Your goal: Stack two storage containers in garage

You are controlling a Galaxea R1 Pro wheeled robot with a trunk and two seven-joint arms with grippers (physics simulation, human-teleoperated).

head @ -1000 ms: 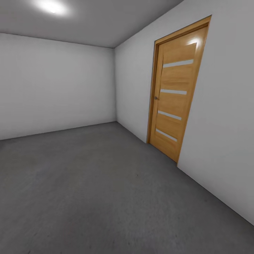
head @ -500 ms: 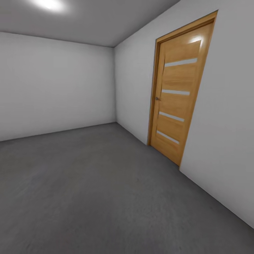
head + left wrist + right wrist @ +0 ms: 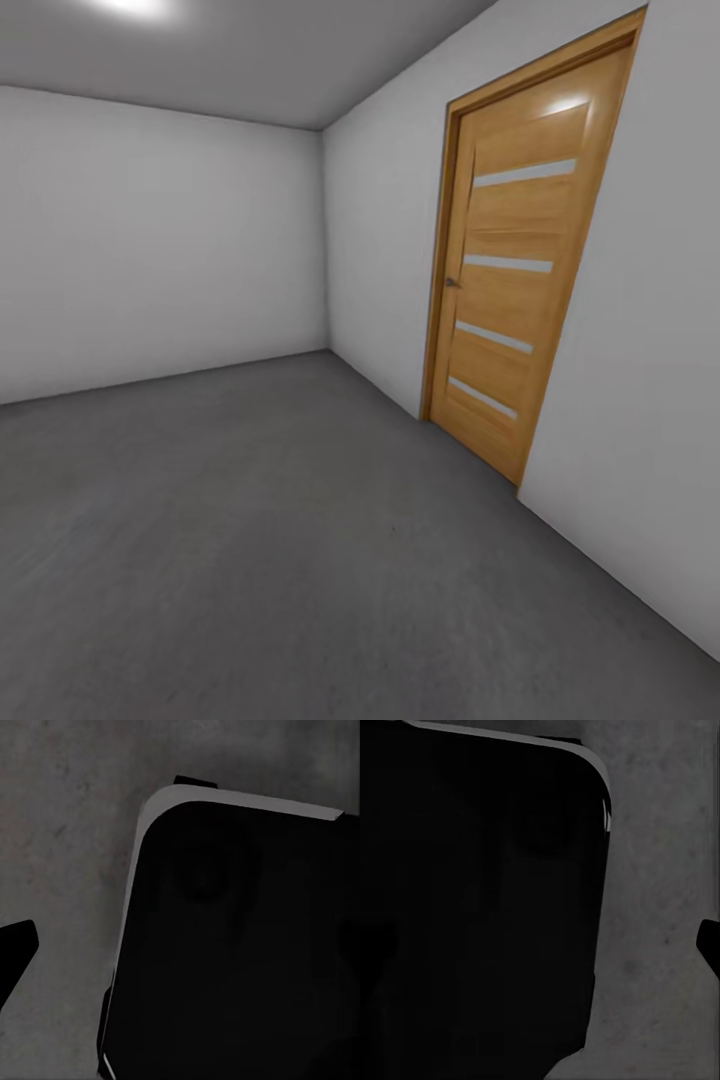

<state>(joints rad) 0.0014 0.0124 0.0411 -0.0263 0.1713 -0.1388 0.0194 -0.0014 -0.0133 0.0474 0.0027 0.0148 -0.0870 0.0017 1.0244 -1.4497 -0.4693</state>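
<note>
- The head view takes in a bare room with plain white-grey walls [image 3: 160, 240] and a dark grey, mottled concrete floor [image 3: 260, 540] — by its looks the garage; a closed light-wood door with pale horizontal strips [image 3: 515, 270] is set in the wall on the right.
- The two red-orange storage containers are not to be seen in these pictures, so their place cannot be told.
- Both wrist views look down at the concrete, with the robot's own black, rounded base [image 3: 240, 945] beneath the cameras.
- A dark tip shows at the edge of each wrist view, too little to tell whether either gripper is clenched or released.
- Judgement: the robot is in transit. It should drive steadily, arms tucked, keep clear of the right wall — and line up squarely with the door if it means to pass through.
</note>
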